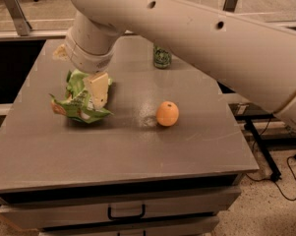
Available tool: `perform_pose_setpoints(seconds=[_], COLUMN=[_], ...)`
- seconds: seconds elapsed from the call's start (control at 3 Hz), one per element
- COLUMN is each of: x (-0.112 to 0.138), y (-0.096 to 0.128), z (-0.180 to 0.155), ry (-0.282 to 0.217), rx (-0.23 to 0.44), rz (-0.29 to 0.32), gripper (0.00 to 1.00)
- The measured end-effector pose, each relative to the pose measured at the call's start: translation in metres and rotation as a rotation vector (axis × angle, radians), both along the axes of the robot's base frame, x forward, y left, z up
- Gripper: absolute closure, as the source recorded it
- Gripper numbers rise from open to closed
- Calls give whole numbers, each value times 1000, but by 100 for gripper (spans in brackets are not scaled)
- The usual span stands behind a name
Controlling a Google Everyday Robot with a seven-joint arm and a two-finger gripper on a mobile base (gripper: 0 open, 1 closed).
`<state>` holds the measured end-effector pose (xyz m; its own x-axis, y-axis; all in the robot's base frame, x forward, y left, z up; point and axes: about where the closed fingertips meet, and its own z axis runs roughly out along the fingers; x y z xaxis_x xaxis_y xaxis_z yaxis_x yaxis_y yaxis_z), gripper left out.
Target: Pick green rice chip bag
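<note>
Grey tabletop (137, 151) filled most of the frame, with a drawer front along the bottom edge. At centre left the green rice chip bag (74, 104) lay crumpled on the table. The gripper (96, 93) sat low over the bag's right side, overlapping it; whether it was wide, narrow or clamped on the foil could not be told. By my reading the gripper had at least come down to the bag, the grasp unconfirmed and the lift left. An orange (167, 113) lay at centre, a can (162, 57) at upper centre.
</note>
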<state>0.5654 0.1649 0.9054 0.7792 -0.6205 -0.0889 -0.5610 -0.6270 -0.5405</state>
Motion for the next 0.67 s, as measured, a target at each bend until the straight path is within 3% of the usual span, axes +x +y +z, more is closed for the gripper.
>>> perform_pose_setpoints(seconds=[0.67], x=[-1], y=[30], z=[-19], ry=[5], rx=[-54], rz=[100], gripper=[65])
